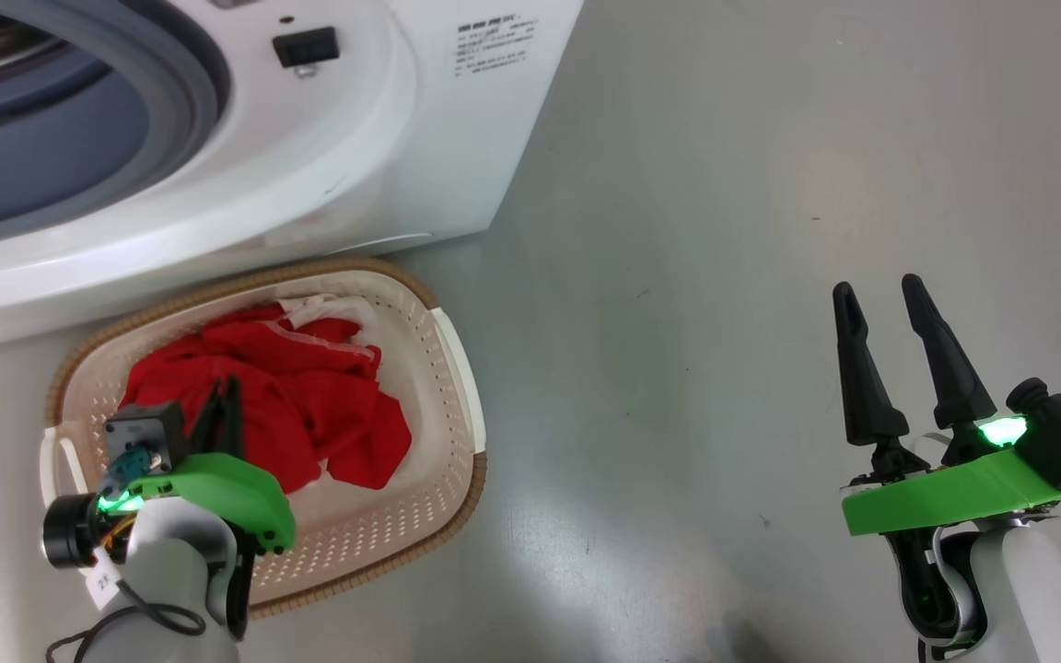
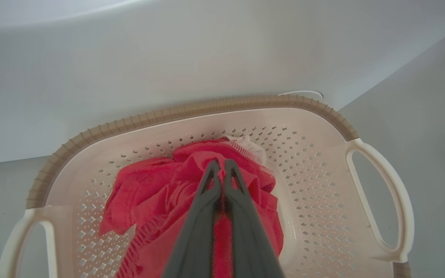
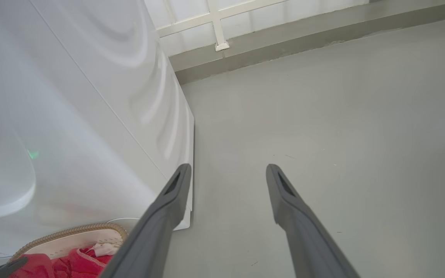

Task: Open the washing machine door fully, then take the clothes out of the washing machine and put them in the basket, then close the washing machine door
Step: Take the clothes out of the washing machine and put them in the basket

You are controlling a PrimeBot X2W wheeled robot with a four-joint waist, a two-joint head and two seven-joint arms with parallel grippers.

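The white washing machine (image 1: 328, 138) stands at the upper left with its grey rubber ring and drum mouth (image 1: 33, 157) exposed; the washing machine door is out of view. Right in front of it on the floor sits the cream basket (image 1: 217, 290), and the red clothes (image 1: 309, 387) lie bunched inside. My left gripper (image 1: 228, 382) reaches down into the basket, shut, with red fabric gathered at its tips (image 2: 220, 163) among the clothes (image 2: 149, 200). Off to the right, my right gripper (image 1: 879, 287) hangs open and empty over bare floor, its fingers (image 3: 176, 185) pointing past the machine's corner (image 3: 91, 116).
Grey floor (image 1: 724, 230) stretches to the right of the machine and basket. A black latch socket (image 1: 305, 46) and a printed label (image 1: 492, 46) mark the machine's front. A wall base with a white frame (image 3: 218, 42) runs behind the machine.
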